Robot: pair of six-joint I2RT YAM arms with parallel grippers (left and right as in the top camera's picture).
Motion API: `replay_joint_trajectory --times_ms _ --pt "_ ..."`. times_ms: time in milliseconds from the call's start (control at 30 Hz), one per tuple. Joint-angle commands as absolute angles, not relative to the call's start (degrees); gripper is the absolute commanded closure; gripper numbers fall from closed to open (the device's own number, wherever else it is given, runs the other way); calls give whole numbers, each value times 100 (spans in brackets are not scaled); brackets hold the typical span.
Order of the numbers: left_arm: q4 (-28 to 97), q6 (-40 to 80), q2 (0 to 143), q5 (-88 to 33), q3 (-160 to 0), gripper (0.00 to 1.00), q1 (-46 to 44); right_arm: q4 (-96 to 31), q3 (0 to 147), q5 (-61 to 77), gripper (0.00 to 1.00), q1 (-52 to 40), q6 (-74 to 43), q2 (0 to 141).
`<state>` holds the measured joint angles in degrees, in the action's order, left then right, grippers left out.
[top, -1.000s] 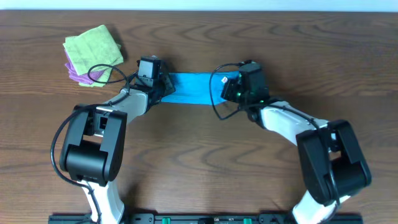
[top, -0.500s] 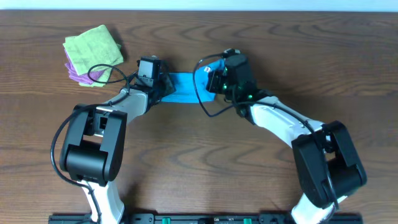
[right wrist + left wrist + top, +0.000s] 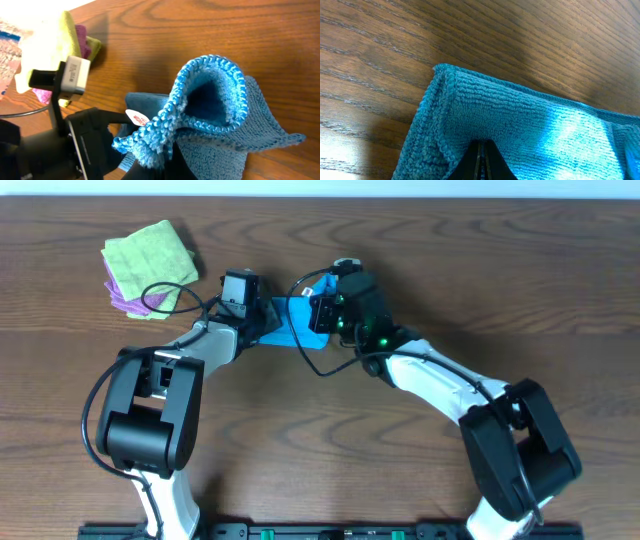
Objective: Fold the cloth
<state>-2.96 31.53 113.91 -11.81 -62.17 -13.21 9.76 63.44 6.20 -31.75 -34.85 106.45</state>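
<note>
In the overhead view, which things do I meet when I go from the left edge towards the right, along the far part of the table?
light green cloth → left gripper → blue cloth → right gripper. The purple cloth lies under the green one, so I leave it out.

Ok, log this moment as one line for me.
fold: partway | left gripper: shut on cloth edge on table | right gripper: shut on lifted opposite edge beside left gripper | green cloth, purple cloth: stacked aside
</note>
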Motion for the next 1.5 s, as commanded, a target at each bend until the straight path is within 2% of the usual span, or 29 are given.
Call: replay_joint_trajectory --times_ms 0,700,867,1467 --pt "-204 3173 11590 -1194 -6254 94 -1315 1009 6488 589 99 -3251 -3376 10521" --pt "495 2716 10713 -1164 -6394 94 -1302 923 6702 344 99 -3275 -3225 10606" --pt "642 2626 10438 -849 -6394 94 -1249 878 6785 338 99 -3350 -3162 10665" --pt "1201 2053 9675 -803 -6394 94 -139 510 7708 344 99 -3868 -3052 11577"
